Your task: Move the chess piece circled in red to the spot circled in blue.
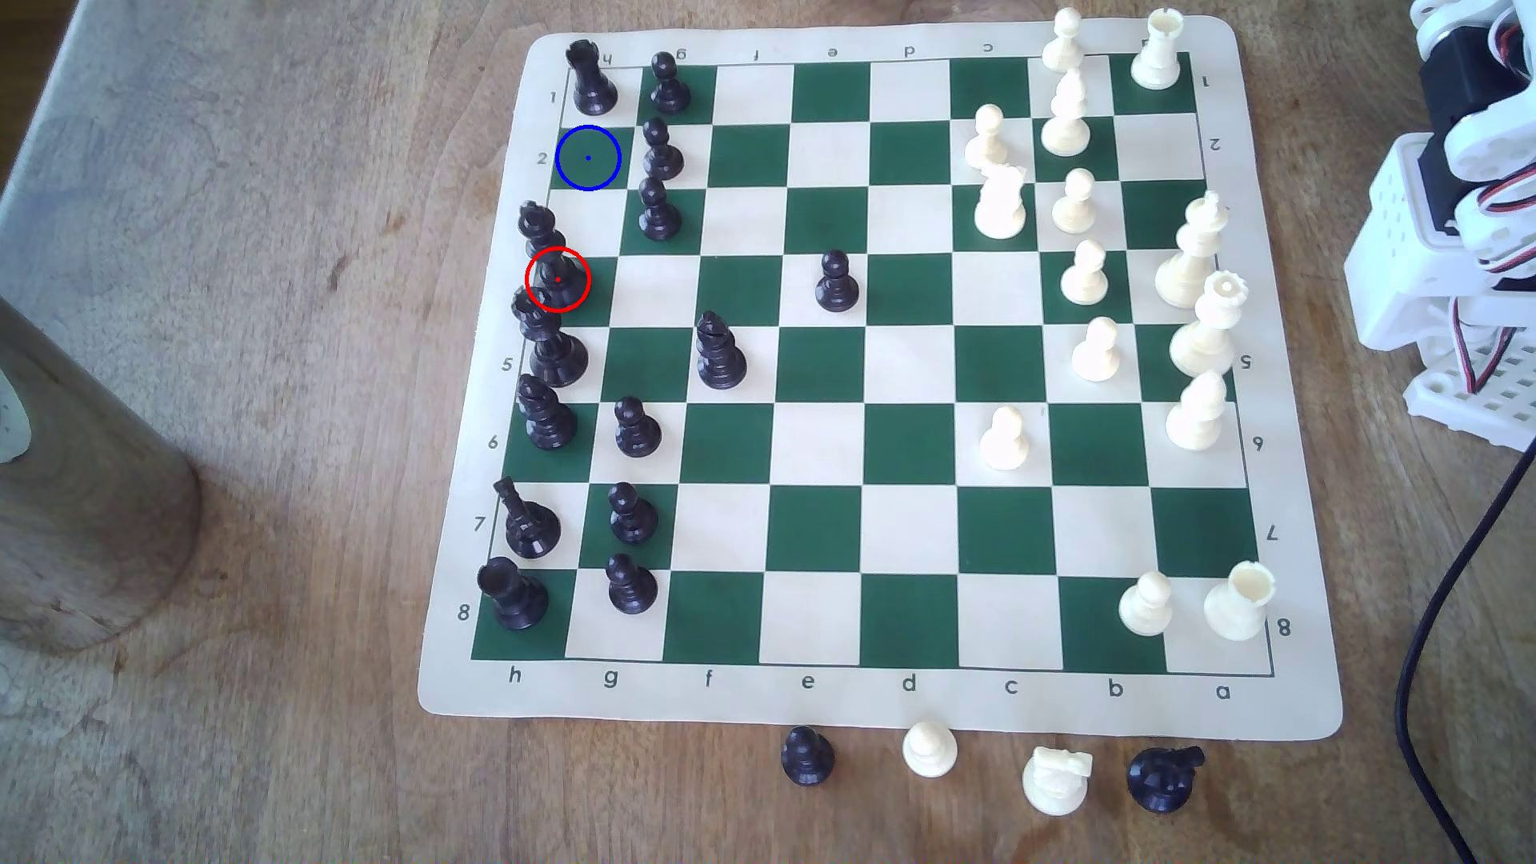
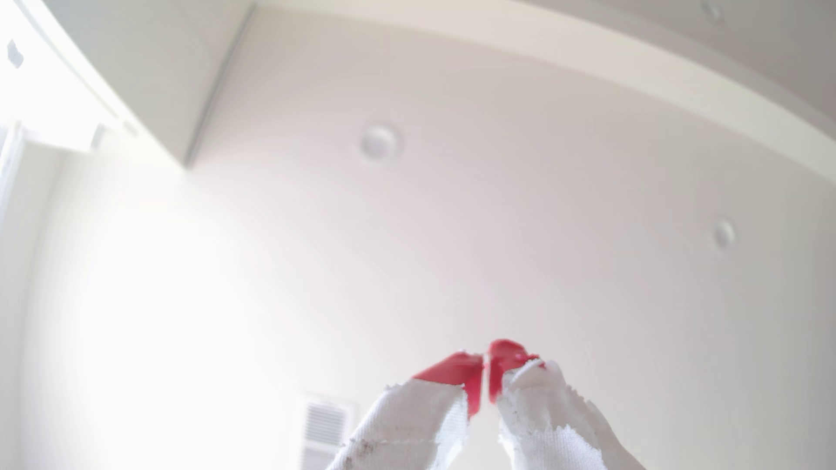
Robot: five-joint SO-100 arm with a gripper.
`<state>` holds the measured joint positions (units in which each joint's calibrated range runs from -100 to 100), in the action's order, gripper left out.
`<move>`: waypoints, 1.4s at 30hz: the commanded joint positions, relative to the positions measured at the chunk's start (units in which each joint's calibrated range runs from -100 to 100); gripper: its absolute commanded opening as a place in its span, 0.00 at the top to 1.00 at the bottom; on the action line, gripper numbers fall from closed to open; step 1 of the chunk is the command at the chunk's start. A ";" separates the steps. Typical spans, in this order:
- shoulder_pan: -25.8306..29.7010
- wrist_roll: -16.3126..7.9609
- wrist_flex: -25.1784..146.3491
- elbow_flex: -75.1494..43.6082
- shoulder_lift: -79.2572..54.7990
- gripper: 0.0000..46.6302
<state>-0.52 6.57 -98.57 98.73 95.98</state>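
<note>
The chess piece circled in red (image 1: 547, 253) is a tall glossy black piece on the mat's outermost file at the exterior view's left, with the red ring around its base. The spot circled in blue (image 1: 588, 158) is a bare dark green square two rows further back on the same file. My white arm (image 1: 1463, 208) sits folded beyond the mat at the exterior view's right edge, far from both. In the wrist view my gripper (image 2: 486, 364) points up at a ceiling. Its red-tipped, cloth-wrapped fingers (image 2: 452, 368) meet, shut with nothing between them.
A black rook (image 1: 592, 79) stands behind the blue spot, with black pawns (image 1: 662, 149) beside it. A notched-crown black piece (image 1: 550, 349) stands just in front of the circled piece. Captured pieces (image 1: 929, 749) lie off the mat's front edge. A metal cylinder (image 1: 83, 498) stands left, and a black cable (image 1: 1446, 581) runs right.
</note>
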 commanded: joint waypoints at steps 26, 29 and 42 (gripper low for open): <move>3.14 -0.24 86.28 -24.48 -0.22 0.99; 2.59 -0.34 97.09 -26.11 -0.22 1.00; 1.02 -2.00 129.77 -39.44 -15.08 0.85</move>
<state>0.37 4.71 28.84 66.47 88.86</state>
